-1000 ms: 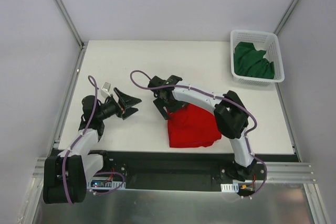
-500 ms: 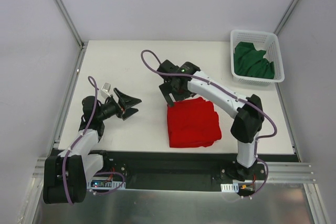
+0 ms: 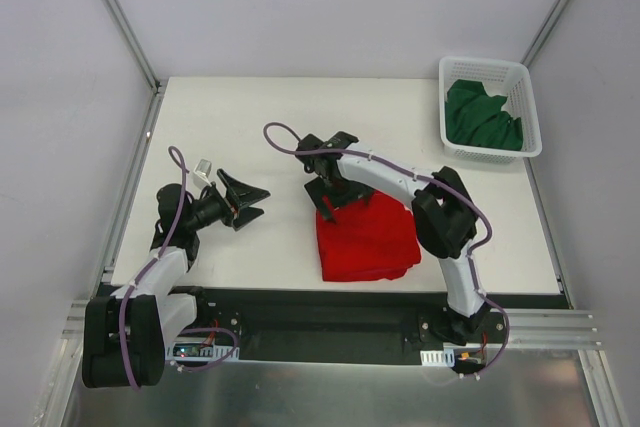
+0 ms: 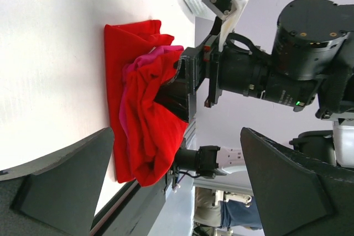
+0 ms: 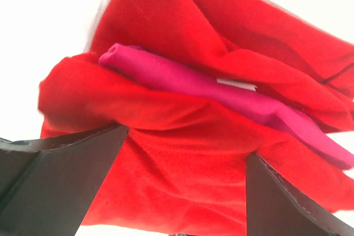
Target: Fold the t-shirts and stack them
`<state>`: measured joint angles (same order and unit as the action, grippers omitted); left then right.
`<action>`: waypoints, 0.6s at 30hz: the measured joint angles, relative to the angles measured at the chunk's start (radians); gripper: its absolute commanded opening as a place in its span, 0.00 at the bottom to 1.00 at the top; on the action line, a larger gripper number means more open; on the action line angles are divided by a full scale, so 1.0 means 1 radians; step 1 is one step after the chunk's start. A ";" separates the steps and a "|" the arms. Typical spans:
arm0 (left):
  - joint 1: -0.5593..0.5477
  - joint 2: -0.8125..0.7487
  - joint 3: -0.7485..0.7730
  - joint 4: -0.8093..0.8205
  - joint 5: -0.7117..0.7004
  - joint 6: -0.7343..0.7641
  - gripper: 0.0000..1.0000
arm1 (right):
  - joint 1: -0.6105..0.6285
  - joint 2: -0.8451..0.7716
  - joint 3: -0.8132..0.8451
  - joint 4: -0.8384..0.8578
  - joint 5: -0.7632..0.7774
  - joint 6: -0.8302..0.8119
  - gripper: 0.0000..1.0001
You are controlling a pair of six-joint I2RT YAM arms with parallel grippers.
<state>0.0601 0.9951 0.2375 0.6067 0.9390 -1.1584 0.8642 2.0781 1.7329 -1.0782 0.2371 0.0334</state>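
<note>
Top external: red t-shirt (image 3: 368, 242), folded, lower centre; magenta t-shirt (image 5: 221, 89) sandwiched in its folds; green t-shirt (image 3: 482, 117) in basket (image 3: 480, 61), upper right. Right gripper (image 3: 327, 199) at red shirt's upper-left edge, jaws wide, empty. Left gripper (image 3: 258, 204), centre-left, likewise.

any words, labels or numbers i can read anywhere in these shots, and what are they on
No text can be read in any view.
White tag on the magenta-pink t-shirt: looks blank, too small to tell.
Small white plate low on the right of the top view: marks too small to read.
</note>
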 measured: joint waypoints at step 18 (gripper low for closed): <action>0.000 0.002 0.000 -0.005 0.002 0.004 0.99 | -0.045 -0.263 -0.053 -0.132 0.032 0.159 0.96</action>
<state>0.0601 0.9974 0.2375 0.6014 0.9413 -1.1542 0.8192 1.8149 1.6794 -1.2102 0.2691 0.1928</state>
